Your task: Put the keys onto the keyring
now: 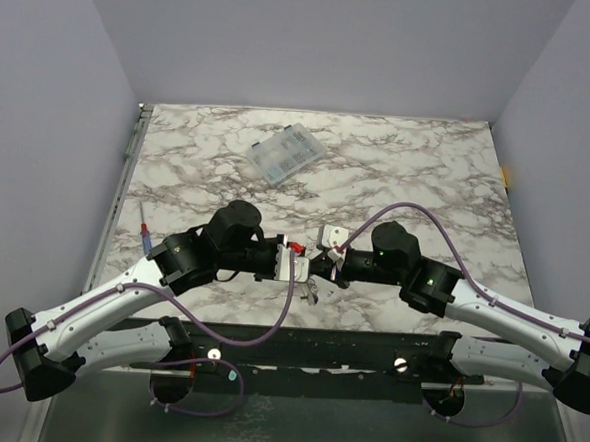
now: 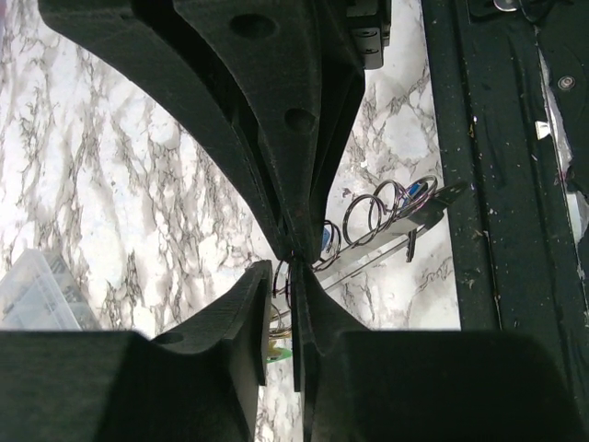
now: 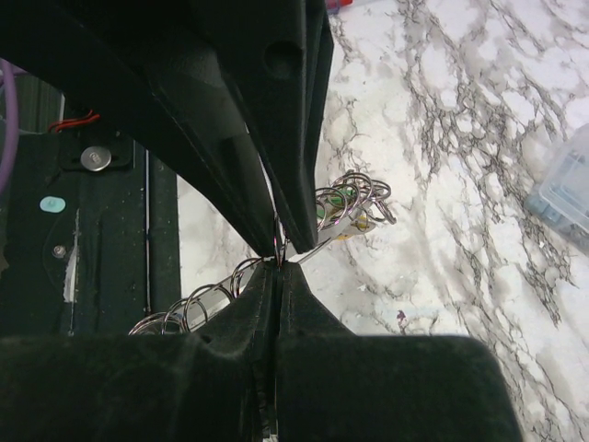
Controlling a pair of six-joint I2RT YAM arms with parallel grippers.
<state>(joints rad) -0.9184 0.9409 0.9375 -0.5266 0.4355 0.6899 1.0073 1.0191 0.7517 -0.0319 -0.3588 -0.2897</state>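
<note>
The keyring (image 1: 312, 290) hangs in the air between both grippers near the table's front edge. In the left wrist view it is a pale bar (image 2: 419, 207) strung with several wire rings (image 2: 368, 207). A green key head (image 2: 283, 354) shows through my left gripper's gap, and a blue one (image 2: 327, 241) sits by the bar. My left gripper (image 2: 281, 276) has its jaws a narrow gap apart with a wire ring between the tips. My right gripper (image 3: 279, 267) is shut on a thin wire ring at the bar (image 3: 322, 241). Green (image 3: 336, 204) and yellow (image 3: 357, 224) key heads sit in the ring cluster beyond. The two grippers meet tip to tip (image 1: 309, 262).
A clear compartment box (image 1: 286, 154) stands at the back centre, and it also shows in the right wrist view (image 3: 566, 184). A red-and-blue screwdriver (image 1: 145, 232) lies at the left edge. The black base rail (image 1: 307, 347) runs close in front of the keyring.
</note>
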